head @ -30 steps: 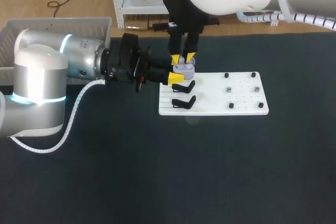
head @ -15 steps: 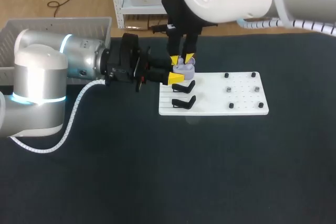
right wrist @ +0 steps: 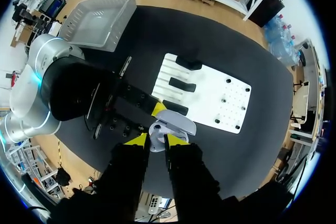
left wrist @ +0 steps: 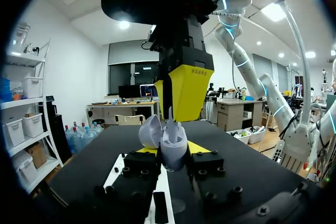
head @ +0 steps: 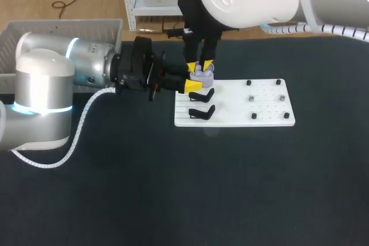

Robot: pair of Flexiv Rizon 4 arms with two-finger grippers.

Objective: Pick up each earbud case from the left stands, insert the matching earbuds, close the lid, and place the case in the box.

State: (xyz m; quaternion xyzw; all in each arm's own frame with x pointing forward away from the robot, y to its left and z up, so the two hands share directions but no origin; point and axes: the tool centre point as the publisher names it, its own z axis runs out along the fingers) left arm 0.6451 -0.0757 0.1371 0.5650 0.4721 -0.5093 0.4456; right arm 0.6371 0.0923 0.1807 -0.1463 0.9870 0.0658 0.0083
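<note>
My left gripper (head: 199, 80) is shut on an open lavender earbud case (head: 203, 74), holding it over the far left corner of the white board (head: 265, 113). In the left wrist view the case (left wrist: 173, 150) sits between my yellow tips with its lid (left wrist: 151, 130) swung back. My right gripper (head: 200, 64) comes straight down over the case, shut on a white earbud (left wrist: 170, 116) whose stem stands up out of the case. In the right wrist view its tips (right wrist: 156, 140) straddle the case opening, beside the lid (right wrist: 176, 121).
Three empty black stands (head: 202, 95) (head: 202, 112) sit on the board's left part. Small pegs and two grey pieces (head: 251, 98) (head: 281, 97) dot its right part. A white box (head: 63, 27) stands at the far left of the dark table.
The right arm has shifted very slightly. Both grippers and the case stay in nearly the same place.
</note>
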